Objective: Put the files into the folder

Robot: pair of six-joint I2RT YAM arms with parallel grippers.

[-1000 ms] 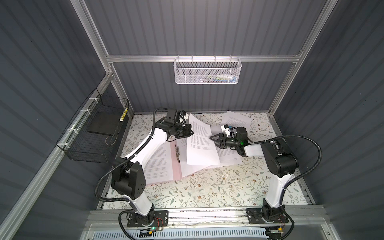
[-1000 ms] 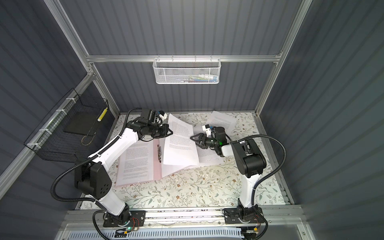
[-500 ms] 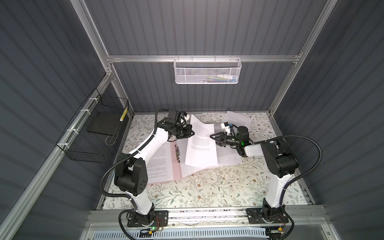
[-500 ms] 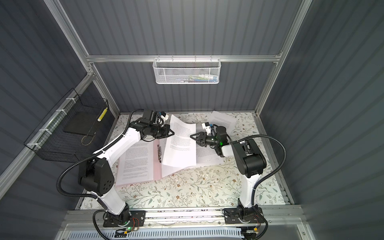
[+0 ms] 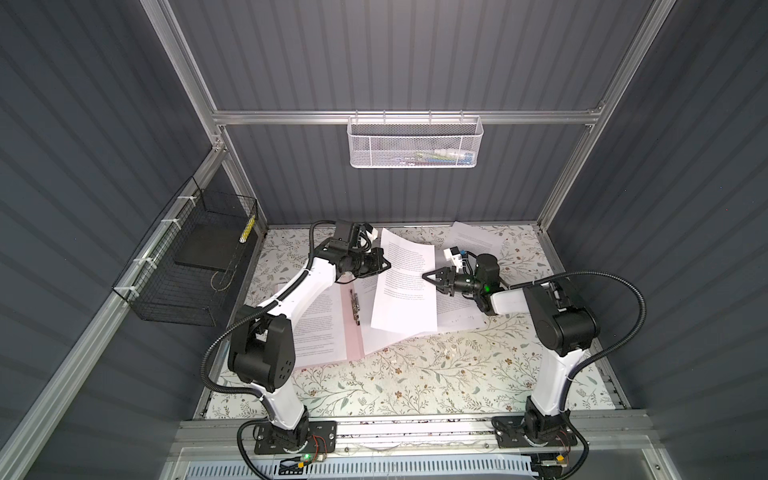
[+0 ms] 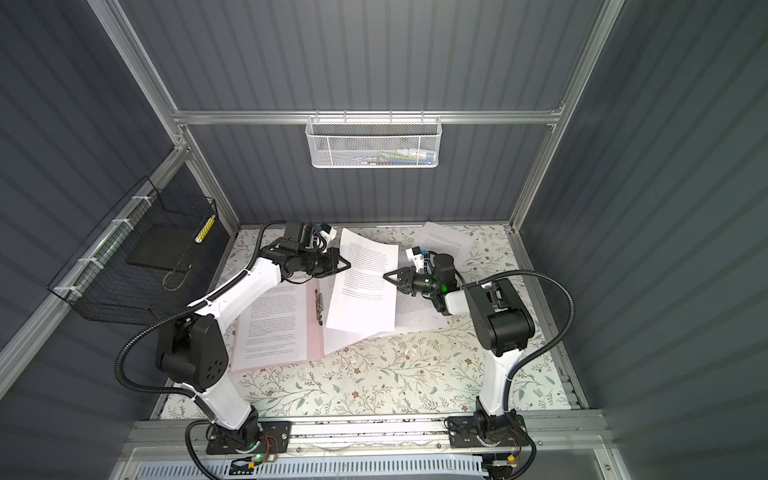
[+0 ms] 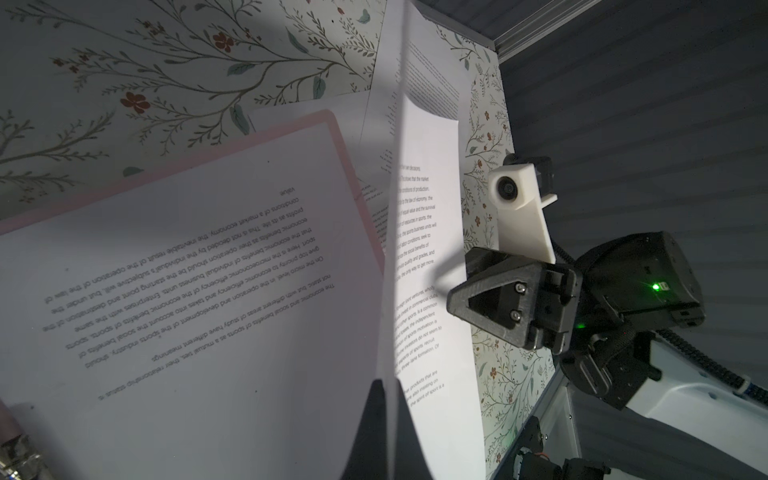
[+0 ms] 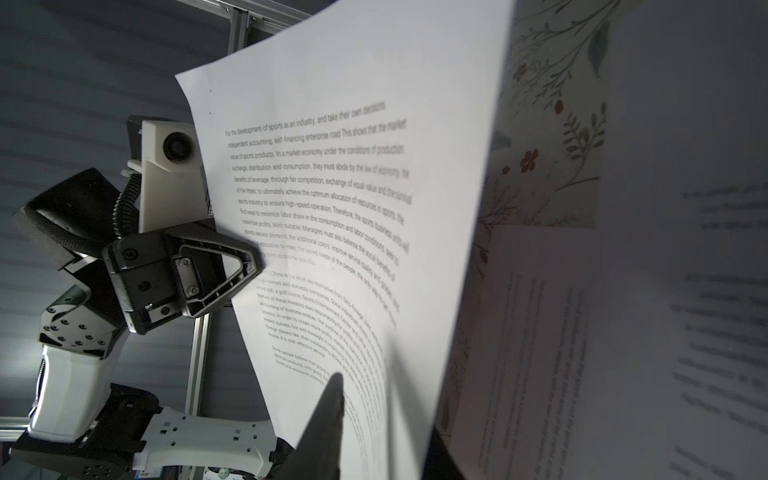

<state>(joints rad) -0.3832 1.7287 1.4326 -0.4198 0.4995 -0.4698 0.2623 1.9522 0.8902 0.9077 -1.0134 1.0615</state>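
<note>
The pale pink folder lies open on the floral table, its silver clip by the spine. One printed sheet lies on its left half and another covers its right half. A further sheet hangs lifted above the right half. My left gripper is shut on that sheet's left edge. At the opposite edge my right gripper straddles the paper, its jaws narrow but still apart. One of its fingers lies on the printed face and the other is behind the sheet.
More files lie loose: one sheet at the back right and one under my right arm. A black wire basket with a black slab hangs on the left wall. A white mesh basket hangs on the back wall.
The right gripper's jaws have narrowed around the lifted sheet's right edge. The left gripper stays shut on the sheet, which has shifted only slightly.
</note>
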